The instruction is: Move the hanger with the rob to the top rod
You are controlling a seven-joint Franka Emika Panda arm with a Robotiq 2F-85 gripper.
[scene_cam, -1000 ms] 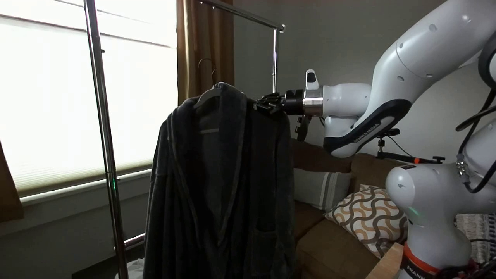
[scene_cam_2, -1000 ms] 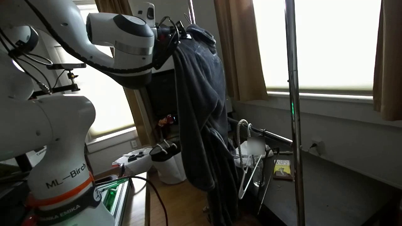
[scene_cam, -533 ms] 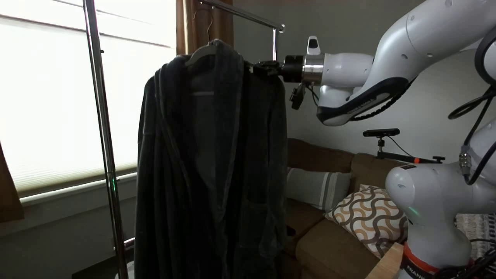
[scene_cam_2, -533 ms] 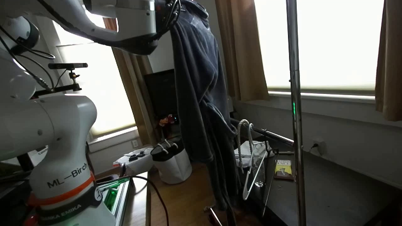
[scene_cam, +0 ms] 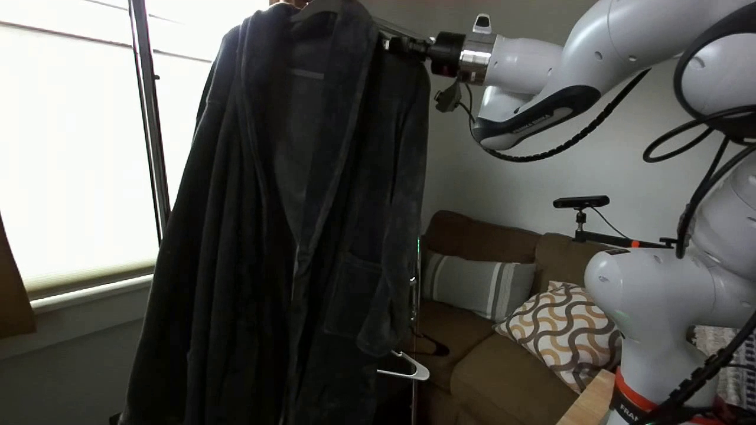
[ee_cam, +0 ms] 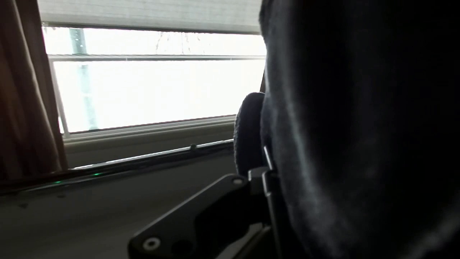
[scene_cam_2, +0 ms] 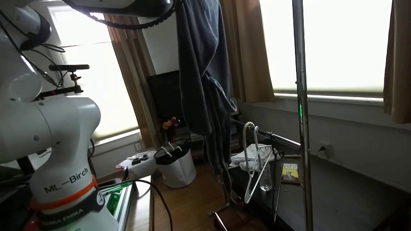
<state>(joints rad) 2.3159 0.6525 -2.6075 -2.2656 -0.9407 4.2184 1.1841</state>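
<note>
The dark grey robe (scene_cam: 307,195) hangs on a grey hanger (scene_cam: 319,7), held high in an exterior view. The hanger's hook is out of view above the frame. My gripper (scene_cam: 393,45) is shut on the robe's shoulder, with the hanger's arm hidden under the cloth. In an exterior view the robe (scene_cam_2: 205,80) shows only in part, and the gripper is above the frame. In the wrist view, one finger of my gripper (ee_cam: 267,176) presses the robe (ee_cam: 323,126); the cloth hides the other finger. The chrome top rod (scene_cam: 404,30) shows partly behind the robe's shoulder.
A chrome rack post (scene_cam: 144,106) stands beside the robe and shows in an exterior view (scene_cam_2: 300,96). A lower rod (scene_cam_2: 285,140) bears a white hanger (scene_cam_2: 255,183), a rope loop (scene_cam_2: 245,141) and dark hangers. A couch (scene_cam: 472,236) with pillows and a camera stand (scene_cam: 582,215) are behind.
The arm has lifted the robe and hanger steadily upward. The hook has left the top of an exterior view, and the gripper has left the top of an exterior view. The grip stays shut.
</note>
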